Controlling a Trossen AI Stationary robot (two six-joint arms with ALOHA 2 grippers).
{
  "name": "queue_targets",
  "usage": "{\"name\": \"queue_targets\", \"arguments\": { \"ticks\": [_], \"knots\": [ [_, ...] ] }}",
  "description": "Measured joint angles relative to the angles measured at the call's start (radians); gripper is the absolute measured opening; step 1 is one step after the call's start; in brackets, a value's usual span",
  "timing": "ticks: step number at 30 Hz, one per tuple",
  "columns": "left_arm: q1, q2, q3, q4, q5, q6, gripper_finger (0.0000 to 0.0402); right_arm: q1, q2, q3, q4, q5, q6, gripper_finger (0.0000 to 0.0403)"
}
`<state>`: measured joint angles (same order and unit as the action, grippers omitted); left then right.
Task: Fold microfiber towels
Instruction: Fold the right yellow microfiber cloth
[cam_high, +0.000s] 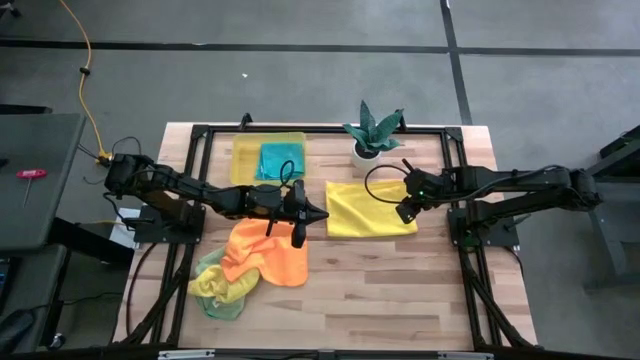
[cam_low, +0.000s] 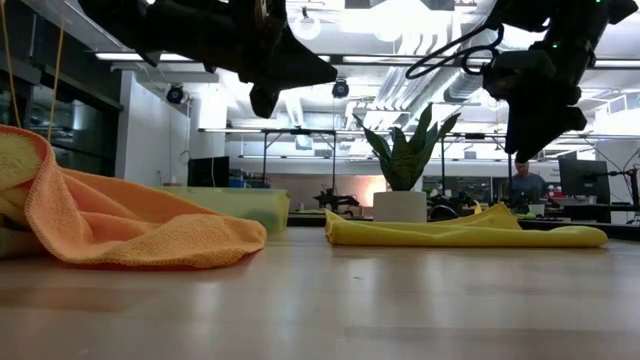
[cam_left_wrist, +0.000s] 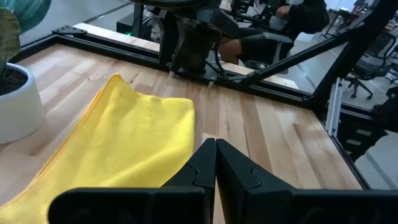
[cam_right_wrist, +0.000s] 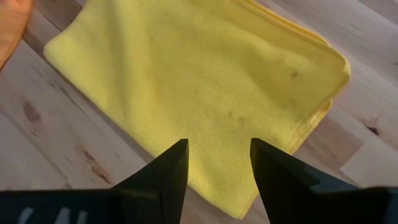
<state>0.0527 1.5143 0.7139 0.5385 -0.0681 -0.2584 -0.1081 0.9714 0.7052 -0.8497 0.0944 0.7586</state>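
A folded yellow towel (cam_high: 369, 208) lies flat on the table's middle right; it also shows in the right wrist view (cam_right_wrist: 205, 81) and the left wrist view (cam_left_wrist: 124, 143). My left gripper (cam_high: 322, 213) is shut and empty, just left of the yellow towel and above the table. My right gripper (cam_high: 405, 213) is open and empty above the towel's right edge. An orange towel (cam_high: 265, 252) lies crumpled on a heap with a yellow and a light green towel (cam_high: 215, 288) at the near left. A teal towel (cam_high: 279, 160) lies in the yellow bin (cam_high: 243, 158).
A potted plant in a white pot (cam_high: 368, 152) stands at the far side, just behind the yellow towel. The black frame (cam_high: 456, 150) runs around the table's edges. Bare wood (cam_high: 400, 290) lies at the near right.
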Motion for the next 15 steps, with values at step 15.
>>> {"name": "queue_targets", "arguments": {
  "ticks": [15],
  "knots": [
    [-0.004,0.112,0.044,-0.151,-0.061,0.105,0.0093,0.000,0.000,0.000,0.000,-0.016,0.001,0.0165]
  ]
}}
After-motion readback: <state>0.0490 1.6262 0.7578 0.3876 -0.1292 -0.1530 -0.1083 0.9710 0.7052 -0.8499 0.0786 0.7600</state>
